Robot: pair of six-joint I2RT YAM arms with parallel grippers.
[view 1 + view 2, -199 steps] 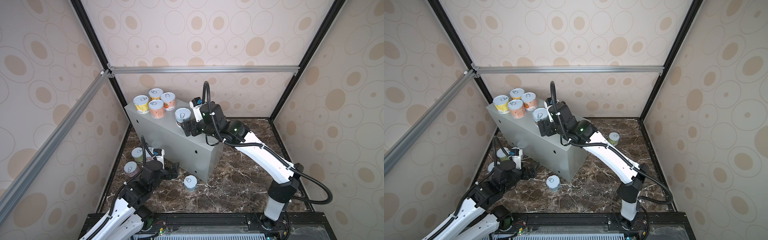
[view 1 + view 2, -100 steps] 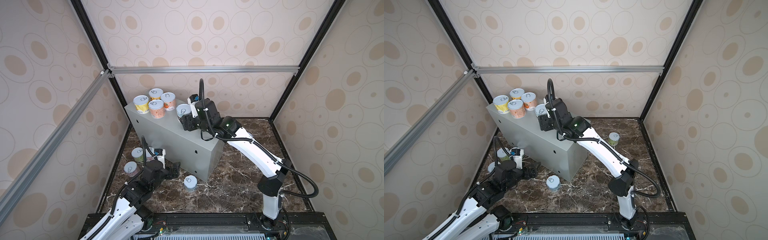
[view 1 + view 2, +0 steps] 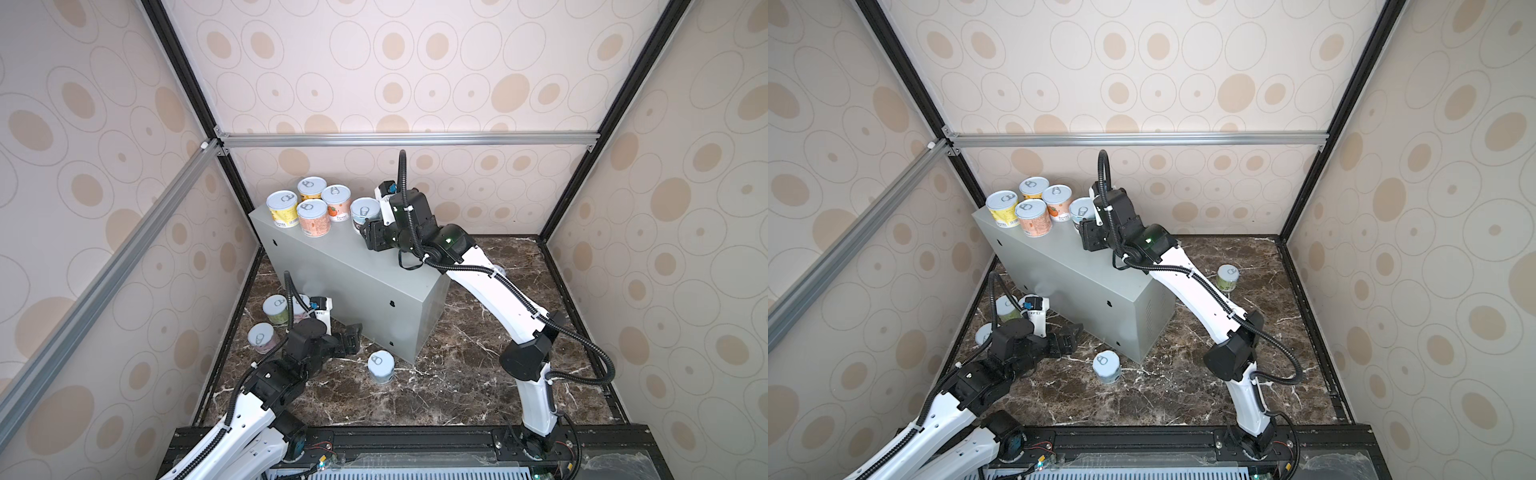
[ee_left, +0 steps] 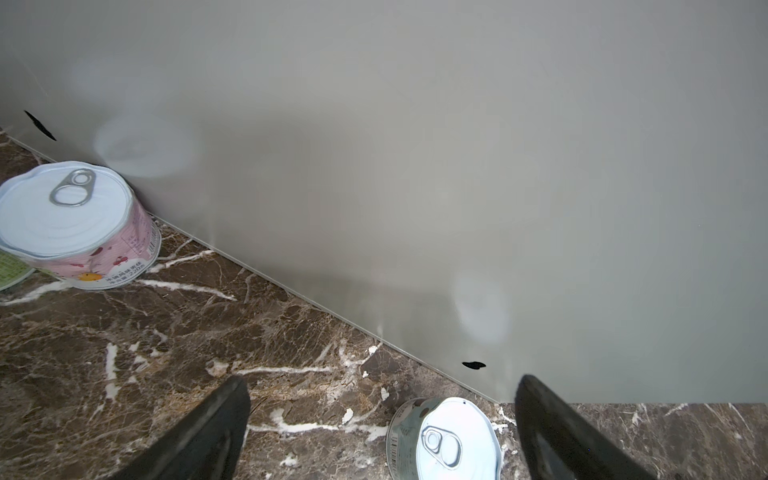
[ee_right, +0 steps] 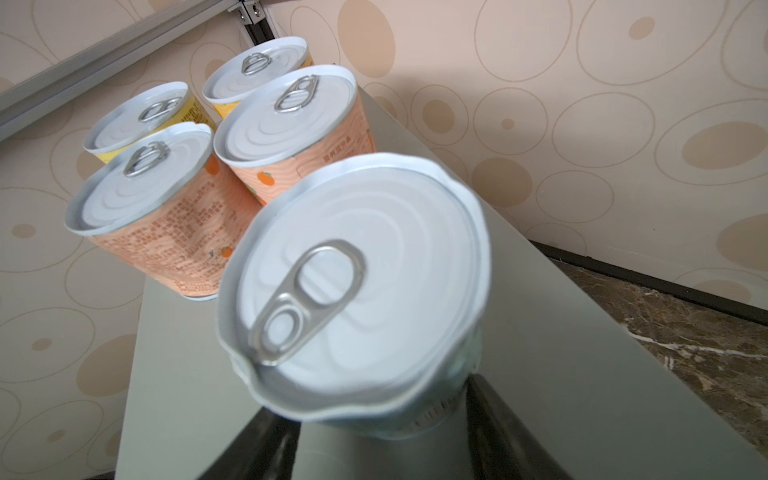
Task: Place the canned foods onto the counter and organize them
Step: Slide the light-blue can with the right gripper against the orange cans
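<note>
Right wrist view: the right gripper [image 5: 374, 399] has its dark fingers [image 5: 503, 428] low on either side of the pale-blue can [image 5: 357, 282]. Pinching or only bracketing, I can't tell. The can is upright on the counter [image 5: 561, 374], just beside the four cans [image 5: 286, 124] grouped there. Placement step, I'd say. Next: settle it flush, release cleanly. The left gripper [image 4: 384, 381] gapes wide over a floor can [image 4: 449, 440], likely the next pickup.

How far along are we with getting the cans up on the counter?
Done: four cans stand clustered at the counter's far end. In hand: a fifth can sits between the right gripper's jaws beside that cluster; the grip itself is unclear. To do: five cans seem to be on the floor, including the grey-blue can ahead of the open left gripper.
</note>
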